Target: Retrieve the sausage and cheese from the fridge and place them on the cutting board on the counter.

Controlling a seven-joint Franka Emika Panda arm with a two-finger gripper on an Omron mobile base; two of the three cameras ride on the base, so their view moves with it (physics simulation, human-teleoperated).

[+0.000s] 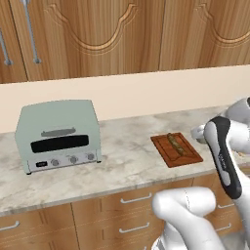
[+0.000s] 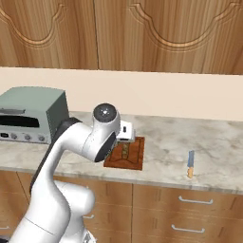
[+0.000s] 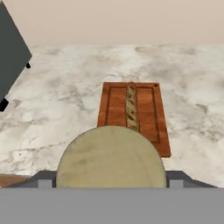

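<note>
base views: behind arm, left and right, sharing cutting board (mid-counter) | hand view: close above it

Light is even, bright and diffuse in all three views, with no single visible source. Shadows are faint: a soft dark line shows under the toaster oven on the counter, and another along the near edge of the cutting board. The white arm carries mild shading without hard glare. Edges look slightly soft and pixelated; no lens distortion shows.
</note>
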